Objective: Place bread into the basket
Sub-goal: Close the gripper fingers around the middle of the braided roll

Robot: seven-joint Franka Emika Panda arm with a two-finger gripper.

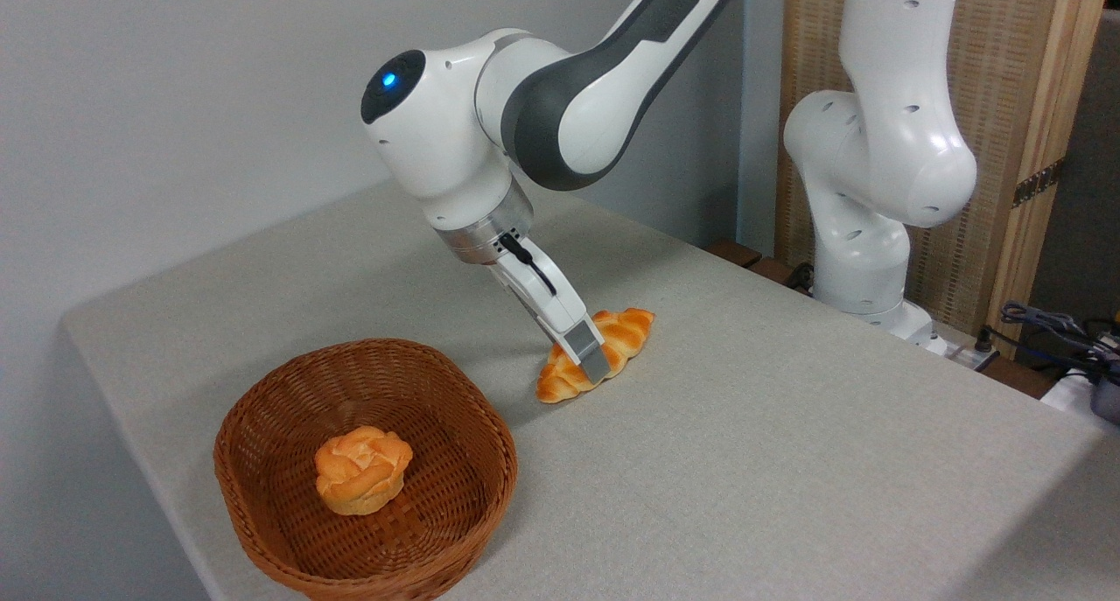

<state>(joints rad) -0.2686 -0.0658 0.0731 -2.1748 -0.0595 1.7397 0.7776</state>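
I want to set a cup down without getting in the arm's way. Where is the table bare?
Bare cloth lies right of the bread, toward the table's near right corner, and along the far left edge behind the basket. It is crowded at the bread, where the gripper works.

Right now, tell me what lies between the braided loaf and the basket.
Nothing: in the camera view only bare table separates the braided loaf from the basket. The round bun sits inside the basket.

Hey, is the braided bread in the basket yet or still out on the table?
Out. The braided bread lies on the table, right of the basket, with the gripper at its middle.
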